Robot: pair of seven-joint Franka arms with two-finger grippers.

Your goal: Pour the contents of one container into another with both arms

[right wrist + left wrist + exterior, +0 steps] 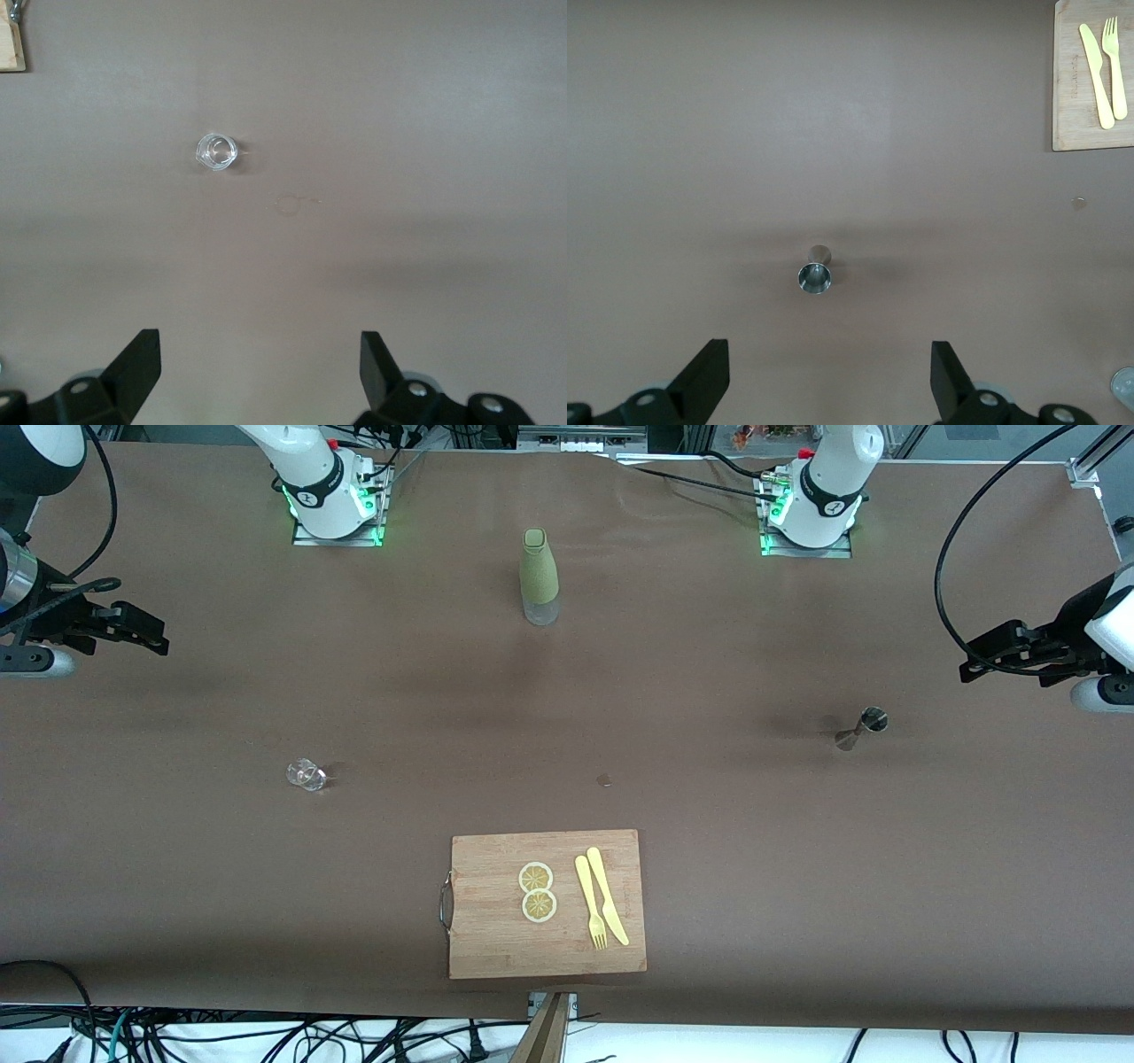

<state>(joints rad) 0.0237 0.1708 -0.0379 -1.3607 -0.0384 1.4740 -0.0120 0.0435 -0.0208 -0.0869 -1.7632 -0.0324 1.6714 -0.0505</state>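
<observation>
Both arms are waiting. The left gripper [974, 660] is hanging with fingers spread over the table's left-arm end, on the same side as the metal measuring cup [861, 729]. The right gripper [151, 633] is hanging spread over its own end; the small glass [306, 774] is standing nearer the camera.

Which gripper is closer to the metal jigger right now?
Left. The left gripper hangs open above the table at its own end, nearer to the metal jigger than the right gripper is. The right gripper, also open, is at the other end of the table, closer to the small glass.
</observation>
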